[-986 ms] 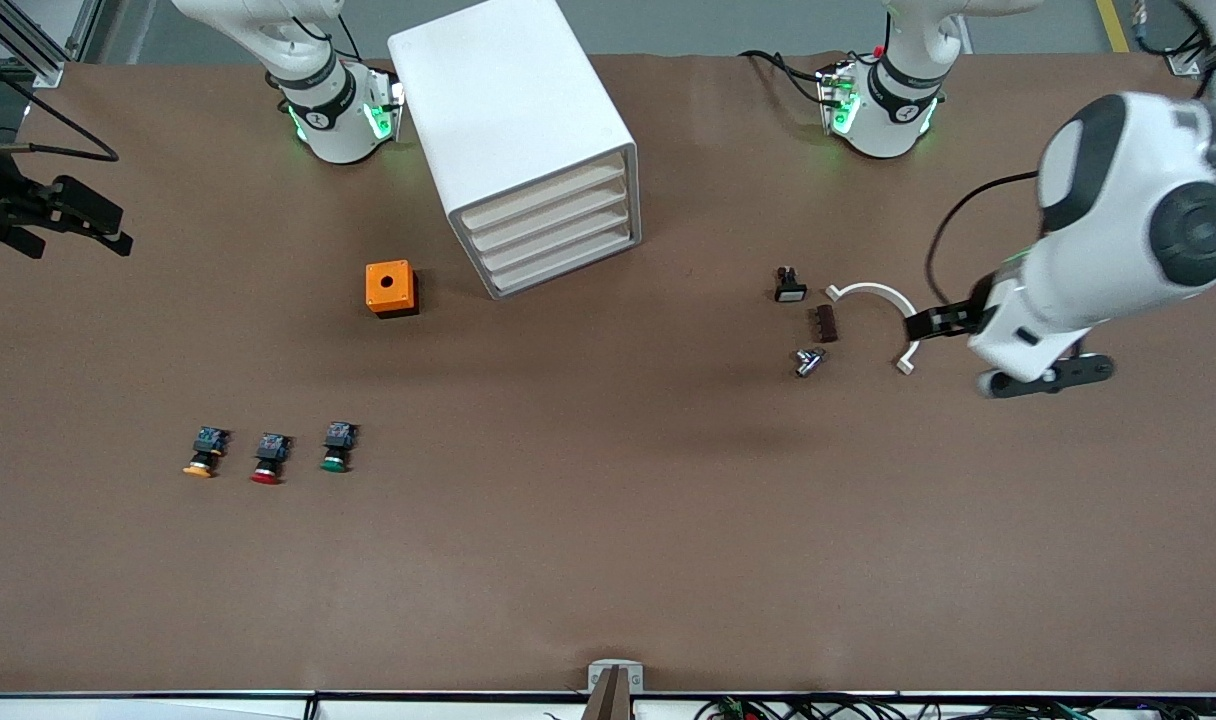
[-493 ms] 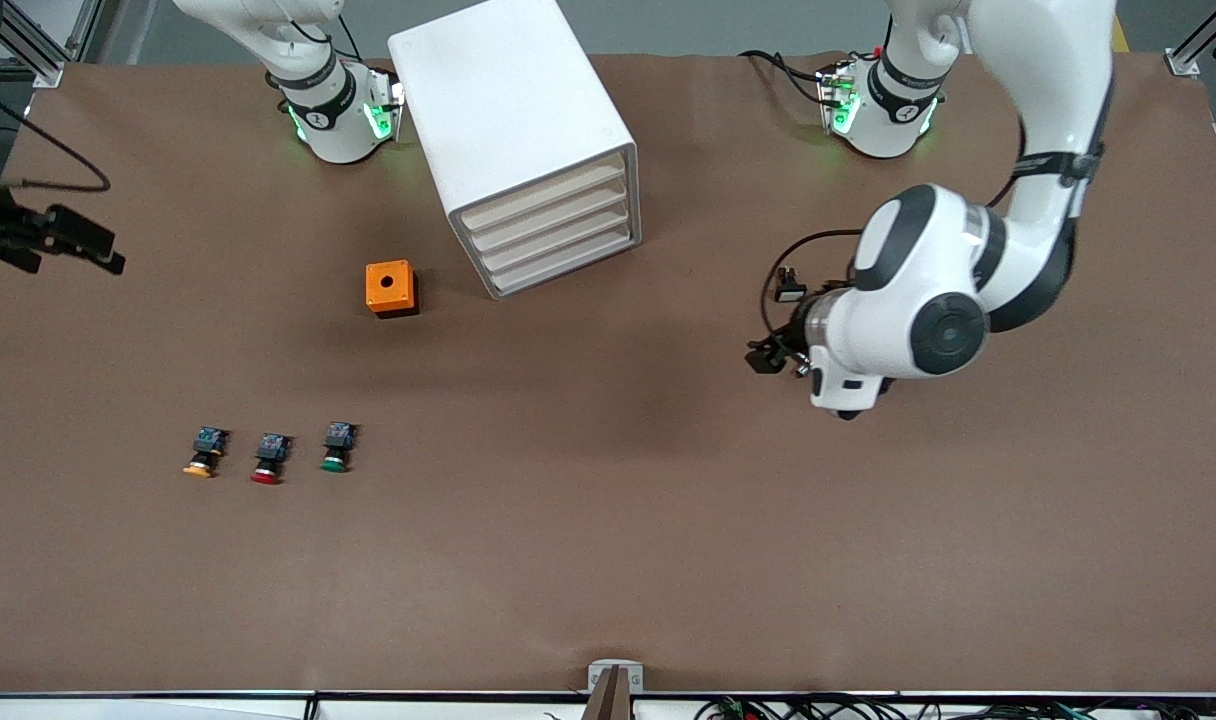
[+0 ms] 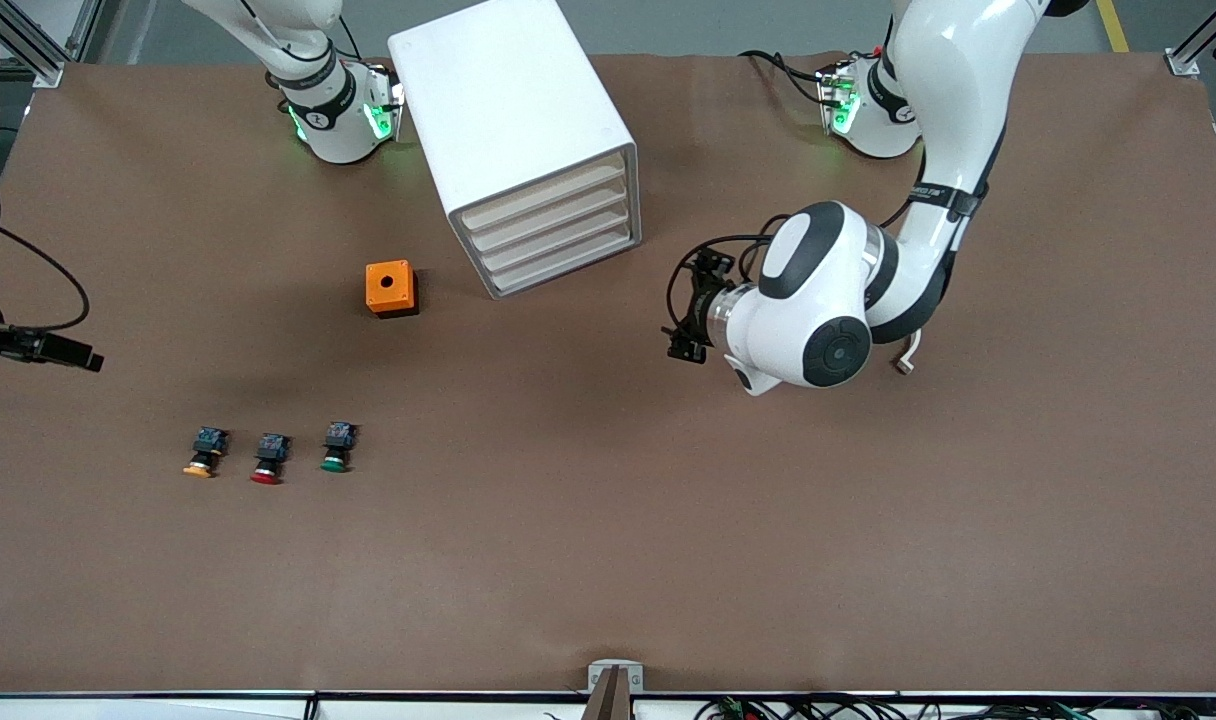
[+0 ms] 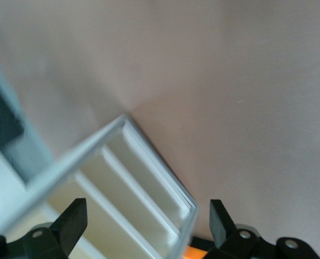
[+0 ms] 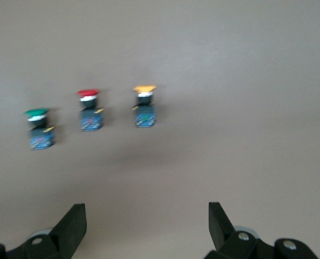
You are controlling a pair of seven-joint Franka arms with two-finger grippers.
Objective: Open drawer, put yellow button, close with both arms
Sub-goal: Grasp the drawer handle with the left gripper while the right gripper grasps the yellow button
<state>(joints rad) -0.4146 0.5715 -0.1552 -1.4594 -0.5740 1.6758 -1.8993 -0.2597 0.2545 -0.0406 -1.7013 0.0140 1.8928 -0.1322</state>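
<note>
Tabletop yellow button (image 3: pixel 200 455) near right gripper (image 3: pixel 63 351)

A brown table (image 3: pixel 608 560) fills the scene under even light, with grey floor (image 3: pixel 688 25) along its far edge, aluminium frame posts (image 3: pixel 28 45) at the corners, and cables (image 3: pixel 818 708) along its near edge.

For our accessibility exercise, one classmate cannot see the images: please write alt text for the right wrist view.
Three small push buttons stand in a row on a brown table: a green button, a red button and a yellow button. The right gripper hangs over the bare table in front of them, its two black fingers open and holding nothing.
</note>
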